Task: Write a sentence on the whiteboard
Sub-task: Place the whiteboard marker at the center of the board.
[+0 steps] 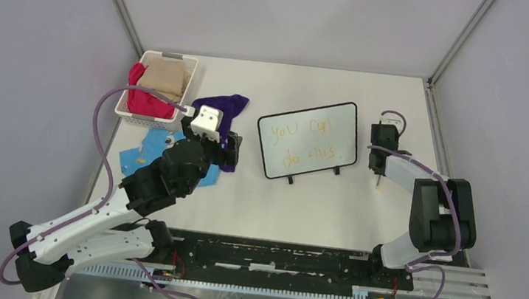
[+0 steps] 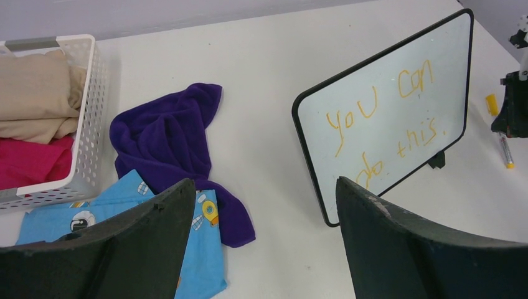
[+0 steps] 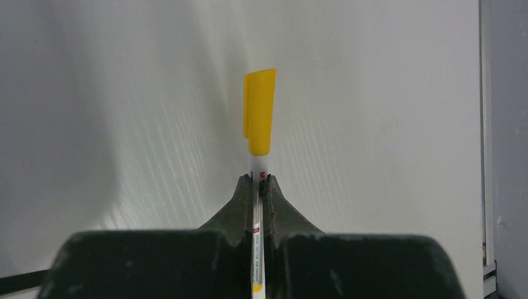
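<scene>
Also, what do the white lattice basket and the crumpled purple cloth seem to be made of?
The white lattice basket: likely rigid plastic, matt, with evenly moulded holes in its wall. The crumpled purple cloth: soft fabric, probably terry or microfibre, with fuzzy surface and loose folds.

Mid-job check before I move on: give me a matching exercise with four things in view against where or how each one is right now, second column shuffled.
Things:
1. whiteboard
2. marker
3. purple towel
4. white basket

States:
A. clamped in the right gripper
B. holds folded cloths
C. stands on the table, bearing the sentence
D. lies crumpled on the table

Pairs: 1-C, 2-A, 3-D, 4-B.
</scene>
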`<act>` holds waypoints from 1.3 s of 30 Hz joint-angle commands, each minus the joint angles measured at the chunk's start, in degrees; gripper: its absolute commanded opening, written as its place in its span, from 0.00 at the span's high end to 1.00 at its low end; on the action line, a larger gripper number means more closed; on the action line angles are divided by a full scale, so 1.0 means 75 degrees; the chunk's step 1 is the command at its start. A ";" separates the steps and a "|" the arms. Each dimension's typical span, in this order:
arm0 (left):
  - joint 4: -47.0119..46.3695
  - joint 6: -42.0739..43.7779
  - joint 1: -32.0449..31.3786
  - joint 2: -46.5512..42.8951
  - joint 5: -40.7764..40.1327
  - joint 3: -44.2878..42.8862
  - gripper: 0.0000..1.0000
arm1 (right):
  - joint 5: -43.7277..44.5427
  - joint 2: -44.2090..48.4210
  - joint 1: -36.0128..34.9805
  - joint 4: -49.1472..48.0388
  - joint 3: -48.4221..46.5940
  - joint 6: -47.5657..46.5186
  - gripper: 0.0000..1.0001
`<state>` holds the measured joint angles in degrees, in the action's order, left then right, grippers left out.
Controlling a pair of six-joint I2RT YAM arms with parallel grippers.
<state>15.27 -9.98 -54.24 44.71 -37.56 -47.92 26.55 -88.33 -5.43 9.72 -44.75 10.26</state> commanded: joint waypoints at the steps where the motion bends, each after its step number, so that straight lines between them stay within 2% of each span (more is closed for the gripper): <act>1: -0.0313 0.0090 -0.0010 -0.0012 0.0030 -0.0035 0.12 | -0.0105 -0.0399 0.0154 -0.0308 -0.0298 -0.0195 1.00; 13: -0.0325 0.0086 -0.0008 -0.0043 0.0089 -0.0035 0.13 | -0.0307 -0.0990 0.0221 -0.0273 -0.0525 -0.0149 1.00; 16: -0.0379 0.0098 -0.0010 -0.0115 0.0110 0.0014 0.13 | -0.0309 -0.1114 0.0253 -0.0261 -0.0480 -0.0114 0.95; 21: -0.0372 0.0079 -0.0008 -0.0096 0.0143 0.0003 0.13 | -0.0328 -0.1113 0.0287 -0.0296 -0.0421 -0.0100 0.80; 23: -0.0368 0.0079 -0.0010 -0.0104 0.0165 0.0003 0.13 | -0.0339 -0.1090 0.0300 -0.0288 -0.0398 -0.0103 0.78; 39: -0.0355 0.0055 -0.0010 -0.0114 0.0203 0.0003 0.13 | -0.0463 -0.0942 0.0347 -0.0351 -0.0197 -0.0085 0.75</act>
<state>15.25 -10.00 -54.24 44.56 -35.90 -47.68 24.32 -95.35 -3.25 6.59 -47.62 8.93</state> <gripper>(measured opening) 0.869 0.244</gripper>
